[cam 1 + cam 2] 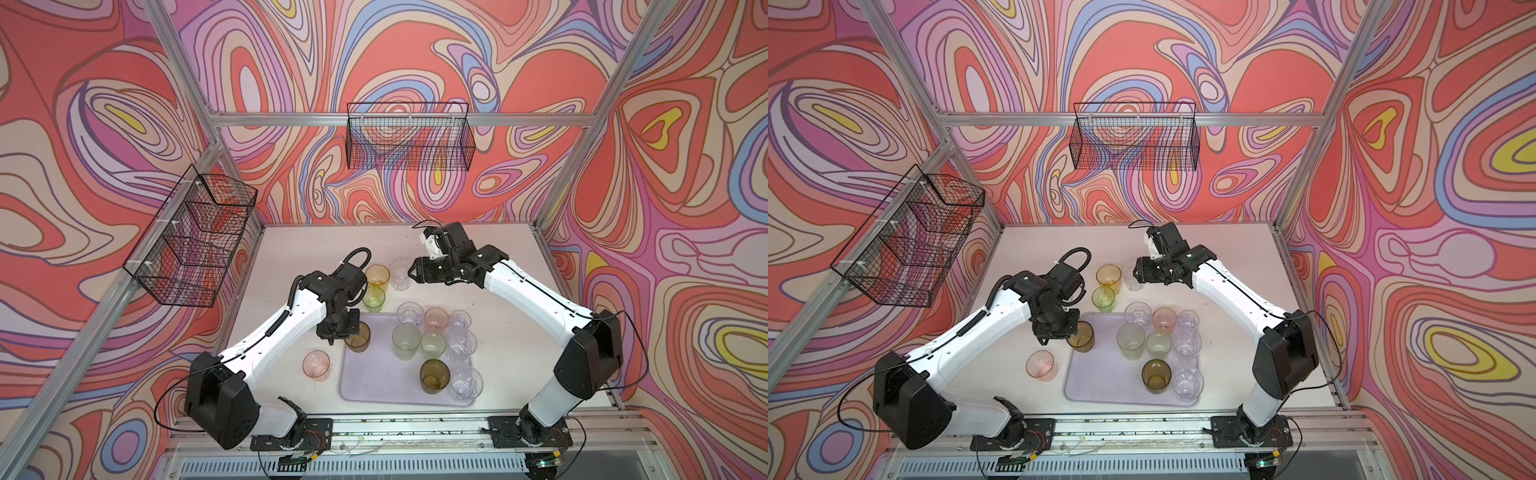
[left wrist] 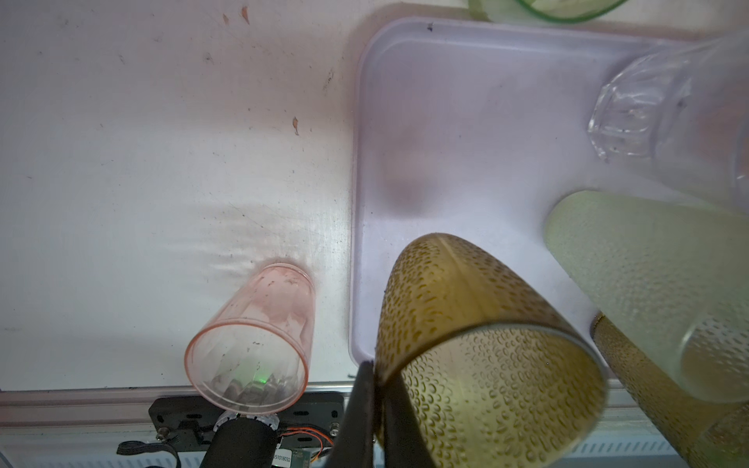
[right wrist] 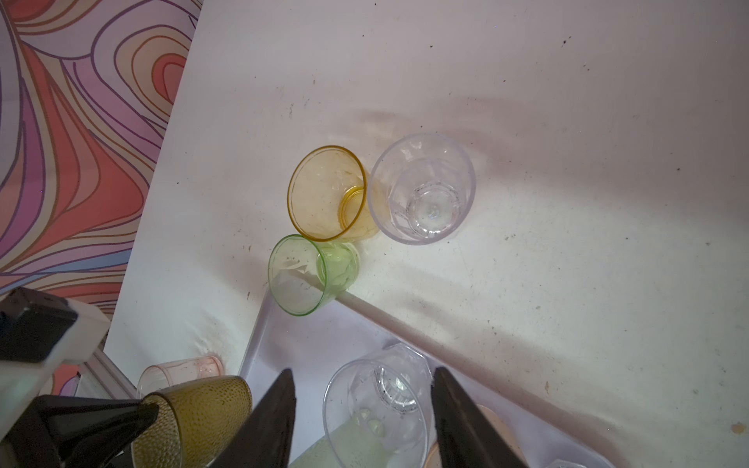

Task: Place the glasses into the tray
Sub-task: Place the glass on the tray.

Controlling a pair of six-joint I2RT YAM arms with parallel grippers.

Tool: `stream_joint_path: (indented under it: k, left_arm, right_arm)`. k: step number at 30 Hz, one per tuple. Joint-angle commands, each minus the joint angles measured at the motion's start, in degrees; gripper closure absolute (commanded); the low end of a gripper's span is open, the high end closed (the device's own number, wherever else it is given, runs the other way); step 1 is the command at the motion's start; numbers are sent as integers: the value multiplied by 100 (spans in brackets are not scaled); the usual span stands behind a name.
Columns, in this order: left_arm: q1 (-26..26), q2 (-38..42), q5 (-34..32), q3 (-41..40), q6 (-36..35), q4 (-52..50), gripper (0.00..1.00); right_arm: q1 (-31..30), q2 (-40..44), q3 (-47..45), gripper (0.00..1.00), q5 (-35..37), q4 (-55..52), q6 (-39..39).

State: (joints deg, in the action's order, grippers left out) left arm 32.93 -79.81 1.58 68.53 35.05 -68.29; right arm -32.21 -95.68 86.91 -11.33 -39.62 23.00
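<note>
The lilac tray point(image 1: 374, 388) point(image 1: 1100, 384) holds several glasses: clear, pink, frosted green and an olive one point(image 1: 434, 376). My left gripper point(image 1: 332, 340) point(image 2: 377, 370) is shut on the rim of an olive-brown glass point(image 1: 358, 337) point(image 2: 478, 344), which is tilted over the tray's far left corner. A pink glass point(image 1: 316, 365) point(image 2: 251, 340) stands on the table left of the tray. Behind the tray stand an amber glass point(image 1: 377, 276) point(image 3: 328, 192), a green glass point(image 1: 373, 299) point(image 3: 312, 273) and a clear glass point(image 1: 401, 274) point(image 3: 421, 188). My right gripper point(image 1: 411, 272) point(image 3: 363, 370) hangs open above a clear glass point(image 3: 377, 405) at the tray's back edge, its fingers not touching it.
Two black wire baskets hang on the walls, one at the back point(image 1: 409, 137) and one on the left point(image 1: 195, 237). An aluminium rail point(image 1: 395, 428) with both arm bases runs along the table's front edge. The patterned walls close in on three sides.
</note>
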Motion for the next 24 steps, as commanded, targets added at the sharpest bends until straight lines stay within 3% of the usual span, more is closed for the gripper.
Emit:
stream_joint_path:
  k: [1,24]
  left_arm:
    - [215,178,-101,-152,407,-27,100]
    - [1845,281,-197,-706,1713,391,100]
  right_arm:
    - [8,-64,157,44,74,25,-59]
    - [19,-56,106,43,409,150,71]
